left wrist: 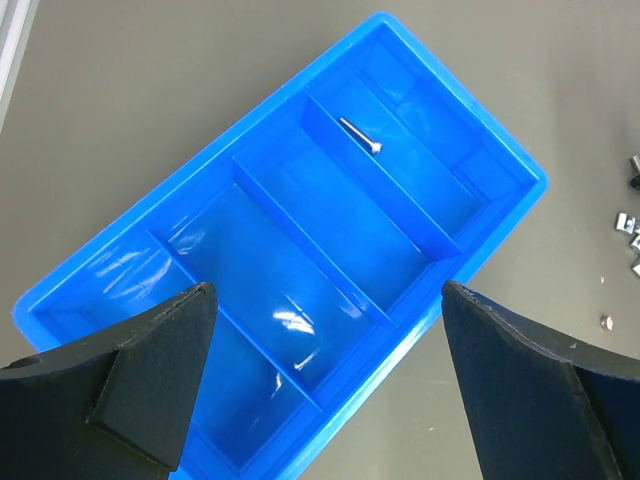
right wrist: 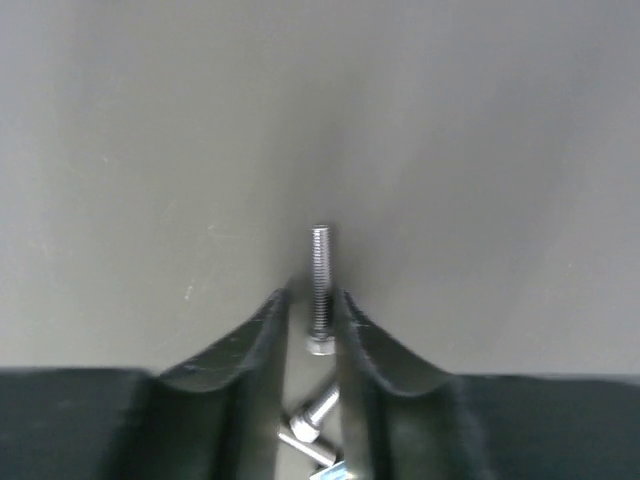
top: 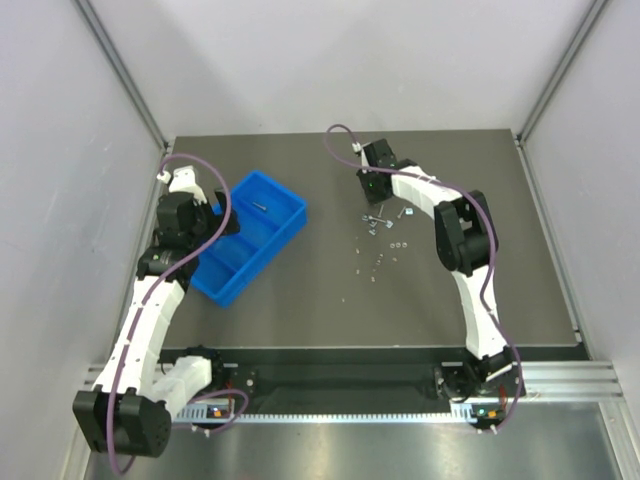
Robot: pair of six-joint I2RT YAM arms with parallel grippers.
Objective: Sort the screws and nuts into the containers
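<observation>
The blue tray [top: 232, 272] lies at the left, split into compartments. One screw [top: 260, 207] lies in its far compartment, also seen in the left wrist view [left wrist: 360, 134]. My left gripper [top: 226, 222] hovers over the tray [left wrist: 497, 238], wide open and empty [left wrist: 325, 290]. Loose screws and nuts [top: 378, 222] lie scattered mid-table. My right gripper [top: 374, 204] is down at the far end of that scatter. In the right wrist view its jaws [right wrist: 312, 298] stand narrowly apart around one screw [right wrist: 320, 275] lying on the table, with a small gap at the left finger. Two more screws [right wrist: 318, 410] lie between the fingers further back.
Small nuts [top: 395, 243] trail toward the near side of the scatter [top: 372, 270]; a few show at the right edge of the left wrist view [left wrist: 630, 225]. Grey walls enclose the dark table [top: 330, 310] on three sides.
</observation>
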